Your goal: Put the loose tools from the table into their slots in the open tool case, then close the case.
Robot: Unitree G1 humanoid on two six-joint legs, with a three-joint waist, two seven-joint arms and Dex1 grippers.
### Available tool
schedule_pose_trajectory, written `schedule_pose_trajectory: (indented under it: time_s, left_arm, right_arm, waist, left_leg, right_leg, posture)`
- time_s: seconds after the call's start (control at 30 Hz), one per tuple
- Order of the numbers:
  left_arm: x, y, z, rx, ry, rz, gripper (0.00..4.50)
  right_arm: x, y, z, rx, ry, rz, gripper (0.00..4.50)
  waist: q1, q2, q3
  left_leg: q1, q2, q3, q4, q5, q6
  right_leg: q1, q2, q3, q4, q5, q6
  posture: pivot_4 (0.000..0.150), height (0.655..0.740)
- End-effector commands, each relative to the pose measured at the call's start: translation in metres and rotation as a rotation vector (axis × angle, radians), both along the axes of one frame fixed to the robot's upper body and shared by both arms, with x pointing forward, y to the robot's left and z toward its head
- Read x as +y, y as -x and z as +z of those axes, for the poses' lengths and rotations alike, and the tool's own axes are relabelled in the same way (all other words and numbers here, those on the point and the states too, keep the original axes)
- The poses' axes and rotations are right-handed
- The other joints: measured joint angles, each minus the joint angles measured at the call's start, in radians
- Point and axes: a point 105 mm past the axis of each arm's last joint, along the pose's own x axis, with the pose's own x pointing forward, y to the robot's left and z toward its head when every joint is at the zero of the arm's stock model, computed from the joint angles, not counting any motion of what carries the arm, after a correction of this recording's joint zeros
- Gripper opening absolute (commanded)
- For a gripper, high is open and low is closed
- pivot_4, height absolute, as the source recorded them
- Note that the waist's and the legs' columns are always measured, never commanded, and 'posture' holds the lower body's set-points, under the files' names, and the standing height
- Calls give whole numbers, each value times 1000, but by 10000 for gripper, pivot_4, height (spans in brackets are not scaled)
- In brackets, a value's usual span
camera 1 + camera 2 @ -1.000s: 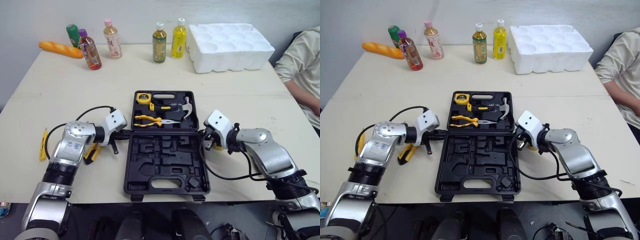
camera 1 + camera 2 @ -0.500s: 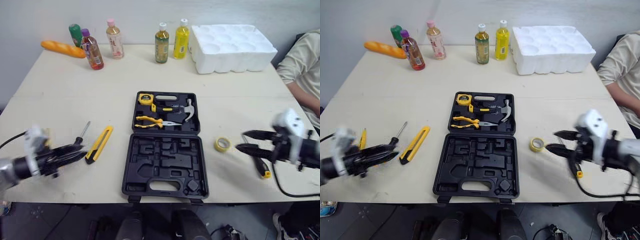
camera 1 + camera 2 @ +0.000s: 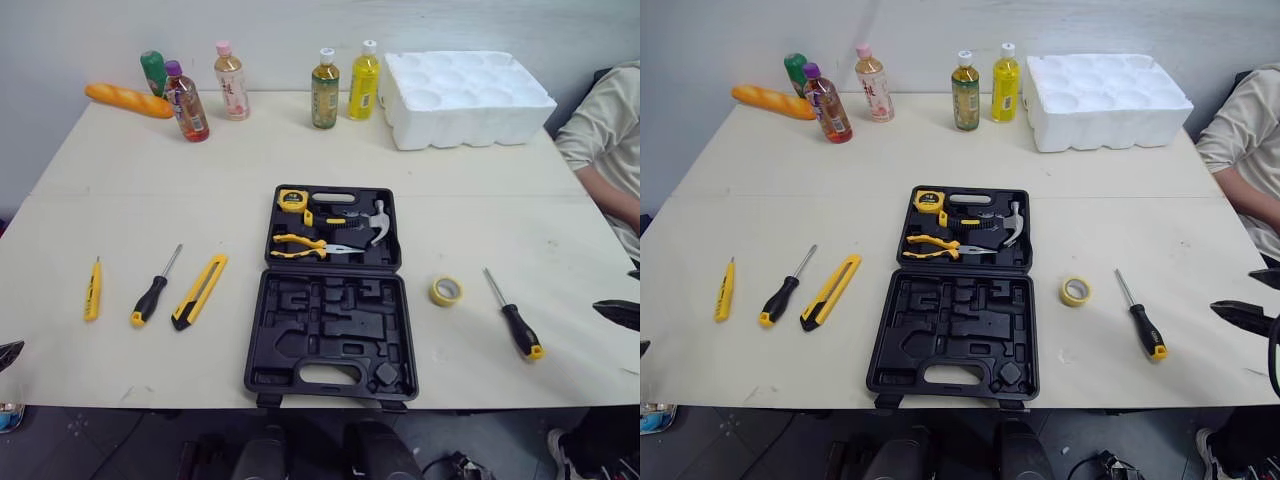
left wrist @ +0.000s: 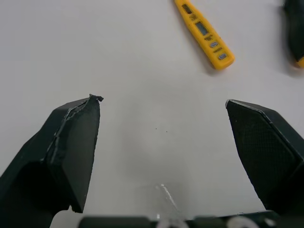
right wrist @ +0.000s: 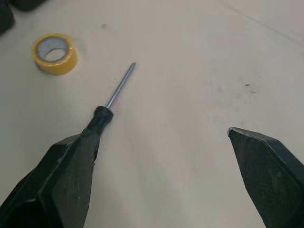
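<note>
Five loose tools are lying on the desk (image 3: 300, 150), none slotted yet. At far left the left pincer (image 4: 161, 99) is hanging released, jaws spread wide over bare desk at the near edge, grasping nothing, with the yellow tester pen (image 3: 92, 288) lying near it. Next the left screwdriver (image 3: 152, 298) and the yellow utility knife (image 3: 199, 291) are lying side by side, apart from each other, the knife nearer the case. The tool case (image 3: 262, 330) is sitting open in the middle, the far half holding a tape measure (image 3: 291, 199), pliers (image 3: 300, 245) and a hammer (image 3: 368, 220), the near half showing empty slots. On its right, the yellow tape roll (image 3: 446, 291) is lying flat near the case, and the right screwdriver (image 3: 515, 318) is lying further out. The right pincer (image 5: 160, 133) is hovering released at the desk's right edge, jaws wide, empty, pointing toward that screwdriver. Risks: the tools are lying flat and thin, so a pinch may be skidding them away instead of lifting; the tape roll could be rolling off if nudged on edge; a tool seated in the wrong slot may be blocking the lid; pushing on the light case could be sliding it.
</note>
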Motion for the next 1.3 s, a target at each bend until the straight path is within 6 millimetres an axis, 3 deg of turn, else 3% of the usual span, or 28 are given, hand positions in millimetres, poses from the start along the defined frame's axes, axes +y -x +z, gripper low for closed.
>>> schedule_pose_trajectory:
  time_s: [0.03,0.37,0.63,0.8,0.9,1.07,1.17,1.3]
  left_arm:
    - [-5,-5,2,1,-44,-37,44455]
    - [-13,-18,8,-30,-40,-60,44455]
    - [-51,-35,17,-59,-5,-154,44455]
    - [-105,-45,18,-23,11,-246,44455]
    - [-133,-53,15,-13,-28,-261,44455]
    - [-141,-65,1,61,19,-146,44455]
    - [-140,-73,-9,111,46,-99,44455]
    - [-141,-81,-15,148,51,-98,44455]
  right_arm:
    - [-3,0,8,-31,42,16,45000]
    - [-5,-10,4,-35,56,27,45000]
    - [15,-28,8,-70,35,107,45000]
    - [81,-33,23,-95,-55,320,45000]
    - [135,-30,33,-111,-117,501,45000]
    - [221,-17,52,-149,-225,830,45000]
    - [254,-13,57,-160,-256,961,45000]
    - [281,-11,54,-153,-254,1065,45000]
  waist:
    - [0,0,0]
    - [-4,0,0]
    - [-2,1,0]
    - [-4,1,0]
    - [-4,1,0]
    - [-2,1,1]
    - [1,1,1]
    - [2,0,0]
  left_leg:
    - [0,0,0,0,0,0]
    - [0,0,0,0,0,-1]
    - [0,0,0,0,0,-1]
    - [0,0,0,2,0,-1]
    - [0,0,0,3,1,-1]
    - [-1,0,-2,3,1,-3]
    - [-1,0,-3,4,1,-3]
    - [-2,0,-3,4,1,-3]
  right_leg:
    - [0,0,0,0,0,0]
    - [0,0,0,1,0,0]
    - [-1,0,0,1,0,0]
    - [0,0,0,4,0,1]
    - [0,0,0,4,0,1]
    - [0,2,-2,5,0,1]
    - [-1,2,-2,5,0,1]
    - [-1,1,-2,4,0,1]
  posture:
    - [1500,7400]
    - [1500,7400]
    - [1500,7400]
    - [1500,7400]
    - [1500,7400]
    - [1500,7400]
    - [1500,7400]
    - [1500,7400]
